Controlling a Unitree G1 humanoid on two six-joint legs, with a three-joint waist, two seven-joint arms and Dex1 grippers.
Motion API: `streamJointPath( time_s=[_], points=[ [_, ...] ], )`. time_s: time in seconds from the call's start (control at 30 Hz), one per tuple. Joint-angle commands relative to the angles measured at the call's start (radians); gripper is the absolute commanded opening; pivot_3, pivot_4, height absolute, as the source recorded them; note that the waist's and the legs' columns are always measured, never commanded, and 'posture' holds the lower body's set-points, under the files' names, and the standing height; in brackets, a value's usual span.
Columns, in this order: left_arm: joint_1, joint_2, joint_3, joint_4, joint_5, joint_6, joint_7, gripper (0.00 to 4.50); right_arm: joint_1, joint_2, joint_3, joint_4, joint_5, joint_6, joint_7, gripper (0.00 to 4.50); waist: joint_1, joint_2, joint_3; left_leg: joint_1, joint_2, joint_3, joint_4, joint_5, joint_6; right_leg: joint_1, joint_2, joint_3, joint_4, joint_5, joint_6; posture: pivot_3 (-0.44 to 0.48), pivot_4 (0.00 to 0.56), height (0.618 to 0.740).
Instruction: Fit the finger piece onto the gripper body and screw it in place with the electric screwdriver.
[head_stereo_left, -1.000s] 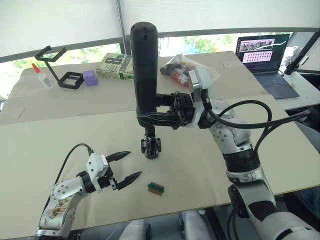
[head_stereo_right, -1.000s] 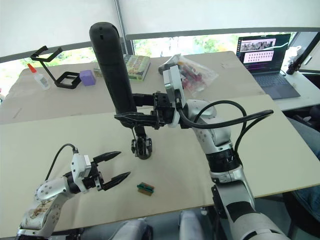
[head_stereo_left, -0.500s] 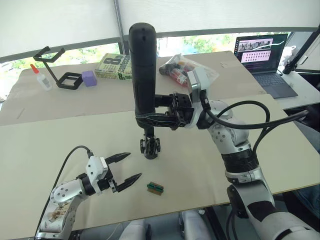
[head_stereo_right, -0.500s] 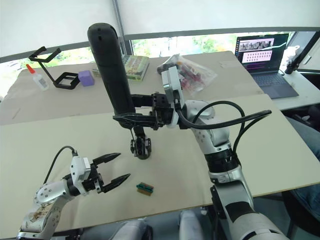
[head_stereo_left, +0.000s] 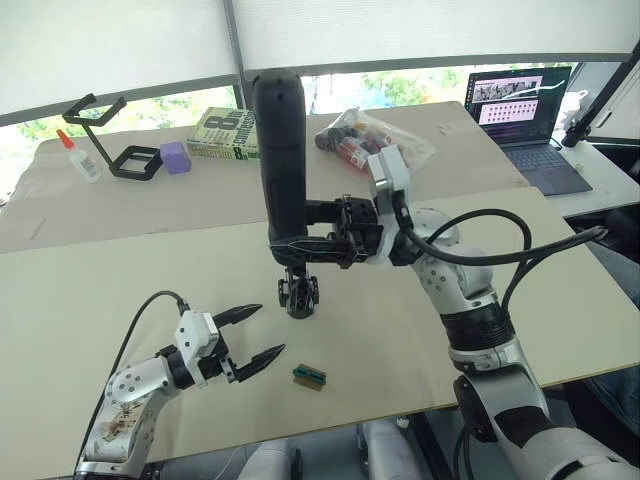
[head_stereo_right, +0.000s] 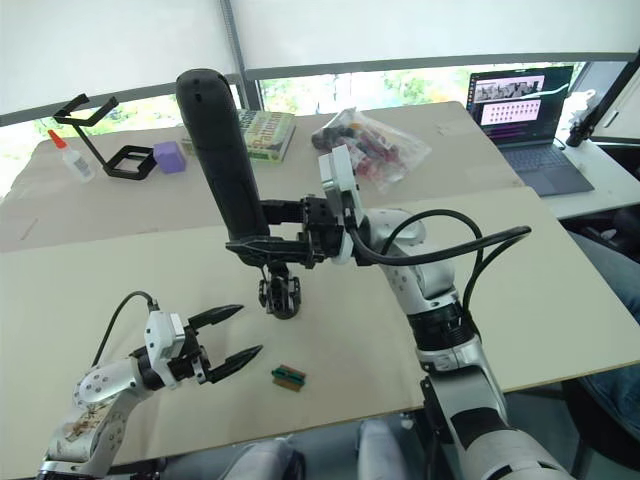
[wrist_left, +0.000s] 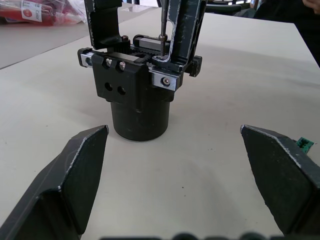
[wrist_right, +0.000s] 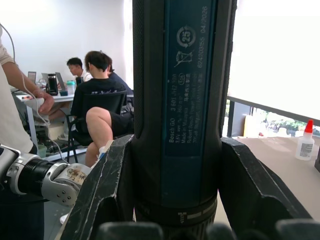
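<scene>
My right gripper (head_stereo_left: 303, 244) is shut on the electric screwdriver (head_stereo_left: 279, 160), a thick black cylinder held upright over the middle of the table. Its thin metal bit (wrist_left: 162, 22) points down onto the top of the gripper body (head_stereo_left: 299, 295), a small black block on a round base (wrist_left: 139, 117). The finger piece (wrist_left: 182, 25) stands upright on the body right beside the bit. My left gripper (head_stereo_left: 268, 328) hovers open near the front edge, its fingers aimed at the body and apart from it.
A small green-and-brown block (head_stereo_left: 310, 376) lies near the front edge. The far table holds a black wire stand (head_stereo_left: 122, 142), a glue bottle (head_stereo_left: 83, 158), a purple block (head_stereo_left: 177, 157), a book (head_stereo_left: 225, 132), a plastic bag (head_stereo_left: 378, 140) and a laptop (head_stereo_left: 525, 110). People (wrist_right: 100, 95) sit beyond the table.
The screwdriver has sunk slightly toward the gripper body, with my right gripper still shut on it. My left gripper has stayed open in about the same place.
</scene>
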Motion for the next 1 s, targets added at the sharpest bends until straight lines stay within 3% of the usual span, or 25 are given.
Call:
streamJointPath(
  time_s=[0.03,1.0],
  points=[
    [-0.005,-0.005,-0.001,-0.016,0.001,-0.012,0.009,4.50,-0.004,0.011,-0.017,-0.022,0.008,-0.040,0.011,1.93,0.000,0.000,0.000,0.000,0.000,0.000,0.000,0.000,0.000,0.000,0.000,0.000,0.000,0.000,0.000,0.000,0.150,0.740],
    [-0.003,-0.003,-0.019,-0.041,-0.004,0.001,0.039,4.50,-0.004,0.023,-0.002,0.013,-0.029,-0.072,0.028,1.93,0.000,0.000,0.000,0.000,0.000,0.000,0.000,0.000,0.000,0.000,0.000,0.000,0.000,0.000,0.000,0.000,0.150,0.740]
  ],
)
